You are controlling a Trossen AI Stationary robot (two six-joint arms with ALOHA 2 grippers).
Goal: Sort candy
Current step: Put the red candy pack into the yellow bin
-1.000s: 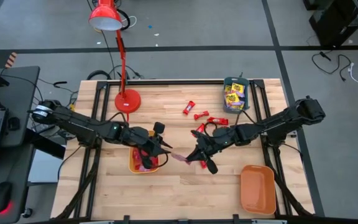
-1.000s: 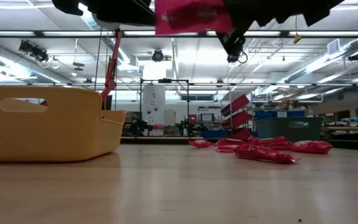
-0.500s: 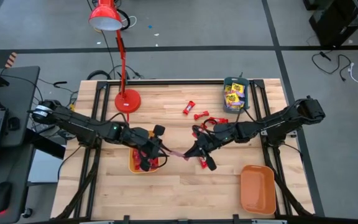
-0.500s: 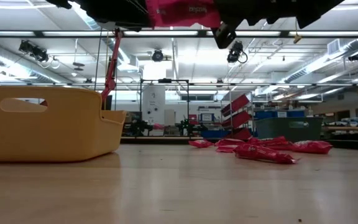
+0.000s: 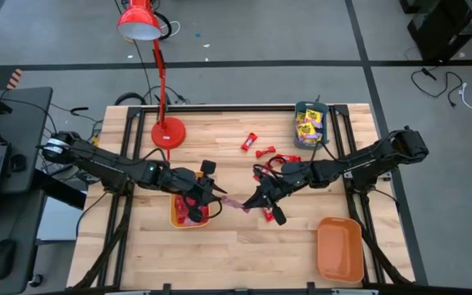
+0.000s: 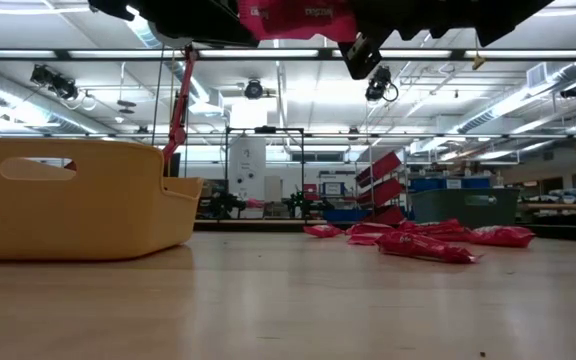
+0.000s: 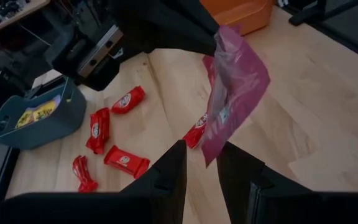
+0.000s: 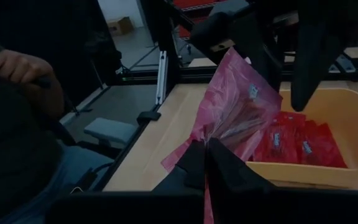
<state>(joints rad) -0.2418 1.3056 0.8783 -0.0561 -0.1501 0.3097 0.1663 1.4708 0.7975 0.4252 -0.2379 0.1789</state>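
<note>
I see a pinkish-purple candy packet held in the air between my two grippers, above the bench. Red wrapped candies lie scattered on the wood, more red ones fill the yellow tray, and yellow packets sit in the teal tray.

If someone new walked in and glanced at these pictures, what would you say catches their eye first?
Most striking is the pink packet hanging in mid-air at the table's middle, pinched at one end by the right gripper, with the left gripper at its other end. Just beside it sits the yellow tray holding red candies, and more red candies lie scattered on the wood further back.
</note>
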